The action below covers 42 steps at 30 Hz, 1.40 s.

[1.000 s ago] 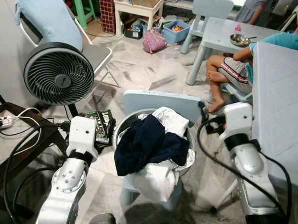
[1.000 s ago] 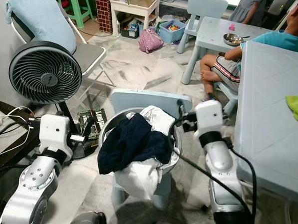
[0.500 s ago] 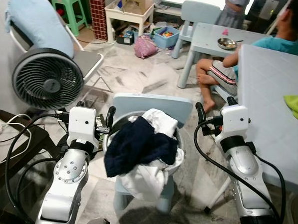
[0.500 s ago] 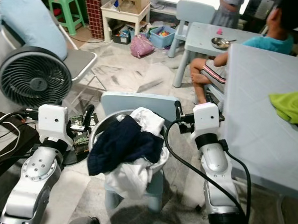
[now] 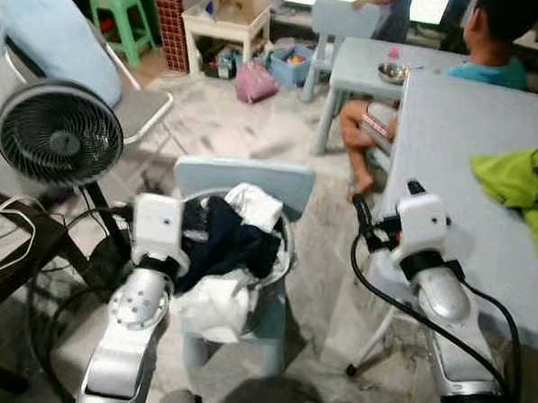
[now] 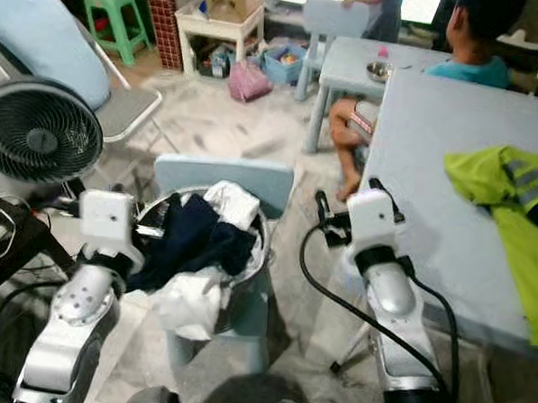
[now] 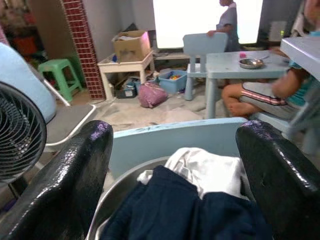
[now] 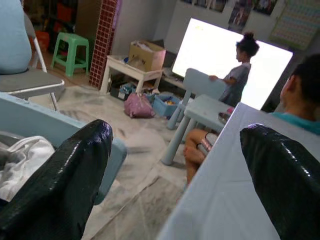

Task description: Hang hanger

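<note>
Beside the fan (image 5: 54, 134), your left gripper (image 7: 175, 165) hangs open over the basket (image 5: 280, 256) of clothes (image 5: 222, 240), and your right gripper (image 8: 175, 170) hangs open, empty, by the table (image 5: 470, 158). Your view has turned right, bringing more of a green garment (image 5: 523, 183) into sight. No hanger is visible yet, so you likely have to find one first.

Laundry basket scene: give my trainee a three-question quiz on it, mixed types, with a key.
1. True or false: the left gripper is shut on a dark garment.
2. What does the laundry basket stand on? A) the floor B) a small pale-blue chair C) the big table
3. Fill in: the bright green garment lies on the ____.

Key:
1. False; its fingers are spread open above the clothes, holding nothing.
2. B.
3. The big table, to the robot's right, past the right gripper, which is also open.
</note>
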{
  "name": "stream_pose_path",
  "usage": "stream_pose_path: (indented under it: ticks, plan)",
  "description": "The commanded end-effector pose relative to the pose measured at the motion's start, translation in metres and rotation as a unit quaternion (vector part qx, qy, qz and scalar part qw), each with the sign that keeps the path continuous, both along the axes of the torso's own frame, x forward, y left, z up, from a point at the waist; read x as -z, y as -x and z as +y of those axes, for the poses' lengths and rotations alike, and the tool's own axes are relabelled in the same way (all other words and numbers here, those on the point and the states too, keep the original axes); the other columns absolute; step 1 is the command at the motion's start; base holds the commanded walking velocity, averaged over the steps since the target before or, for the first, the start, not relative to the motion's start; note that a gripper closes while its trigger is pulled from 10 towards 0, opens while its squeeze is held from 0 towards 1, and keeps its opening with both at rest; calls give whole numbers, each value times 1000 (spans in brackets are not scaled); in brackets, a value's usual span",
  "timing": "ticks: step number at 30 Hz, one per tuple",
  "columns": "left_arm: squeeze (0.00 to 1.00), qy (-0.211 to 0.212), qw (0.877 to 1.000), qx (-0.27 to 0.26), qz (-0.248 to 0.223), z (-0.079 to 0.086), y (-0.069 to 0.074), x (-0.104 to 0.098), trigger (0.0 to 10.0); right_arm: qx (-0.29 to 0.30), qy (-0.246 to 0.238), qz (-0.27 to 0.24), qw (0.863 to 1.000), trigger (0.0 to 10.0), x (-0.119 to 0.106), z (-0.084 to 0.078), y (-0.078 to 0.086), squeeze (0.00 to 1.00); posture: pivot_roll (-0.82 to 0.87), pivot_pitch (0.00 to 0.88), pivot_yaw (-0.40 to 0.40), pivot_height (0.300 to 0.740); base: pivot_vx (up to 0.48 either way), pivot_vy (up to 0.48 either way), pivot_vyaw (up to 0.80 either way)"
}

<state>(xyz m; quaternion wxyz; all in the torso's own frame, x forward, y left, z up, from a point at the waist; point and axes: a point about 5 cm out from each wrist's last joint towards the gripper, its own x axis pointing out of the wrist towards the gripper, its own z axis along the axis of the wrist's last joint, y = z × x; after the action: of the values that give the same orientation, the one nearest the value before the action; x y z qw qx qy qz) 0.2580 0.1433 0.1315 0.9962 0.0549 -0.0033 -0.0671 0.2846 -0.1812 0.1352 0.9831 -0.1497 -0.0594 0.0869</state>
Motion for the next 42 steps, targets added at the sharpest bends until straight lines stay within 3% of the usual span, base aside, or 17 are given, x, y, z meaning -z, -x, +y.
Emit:
stream_pose_path:
  ticks: [1, 6, 10, 11, 12, 16, 24, 27, 29, 30, 31, 32, 33, 42]
  plan:
    - [0, -10, 1000, 20, 21, 5, -1, 2, 10000, -16, 0, -7, 1000, 10000, -4, 4, -4, 0, 11, 59, -25, 740, 0, 0, 0]
    - [0, -16, 999, 28, 18, 5, -6, 1, 10000, -20, -9, -3, 1000, 10000, -3, 6, -4, 0, 13, 53, -24, 740, 0, 0, 554]
    - [0, 29, 999, -22, 32, 4, -14, 6, 10000, -6, -36, 2, 999, 10000, -4, 7, -6, 0, -6, 54, -24, 740, 0, 0, 727]
    - [0, 81, 993, -76, 38, 2, -16, 9, 10000, -7, -33, 2, 999, 10000, -3, 7, -4, 0, -12, 56, -33, 740, 0, 0, 650]
    - [0, 81, 993, -76, 38, 2, -16, 9, 10000, -7, -33, 2, 999, 10000, -3, 7, -4, 0, -12, 56, -33, 740, 0, 0, 650]
    - [0, 157, 974, -158, 41, 8, -14, 17, 10000, -30, -17, 4, 999, 10000, -4, 10, -1, 0, -19, 63, -49, 740, 0, 0, 645]
    - [0, 213, 959, -180, 55, 15, -10, 30, 10000, -30, -19, 0, 999, 10000, -9, 11, -10, 0, -13, 65, -53, 740, 0, 0, 239]
    - [0, 246, 947, -193, 72, 18, -13, 36, 10000, -32, -20, -1, 999, 10000, -10, 12, -9, 0, -19, 65, -45, 740, 0, 0, 0]
    - [0, 308, 929, -182, 89, 14, -16, 39, 10000, -32, -20, 0, 999, 10000, -9, 12, -6, 0, -19, 65, -45, 740, 0, 0, 0]
    - [0, 305, 930, -182, 90, 14, -17, 40, 10000, -31, -20, 2, 999, 10000, -8, 12, -5, 0, -28, 68, -41, 740, 0, 0, 0]
    - [0, 331, 925, -167, 89, 11, -18, 40, 10000, -32, -20, 3, 999, 10000, -8, 12, -5, 0, -28, 68, -41, 740, 0, 0, 0]
    - [0, 353, 918, -155, 92, 8, -20, 41, 10000, -32, -19, 3, 999, 10000, -7, 12, -4, 0, -32, 69, -40, 740, 0, 0, 0]
    - [0, 395, 902, -140, 104, 3, -22, 43, 10000, -32, -18, 4, 999, 10000, -7, 11, -4, 0, -32, 69, -40, 740, 0, 0, 0]
    - [0, 442, 873, -139, 149, -16, -38, 63, 10000, -28, -7, 1, 1000, 10000, -13, 5, -1, 0, -88, 77, -36, 740, 0, 0, 0]
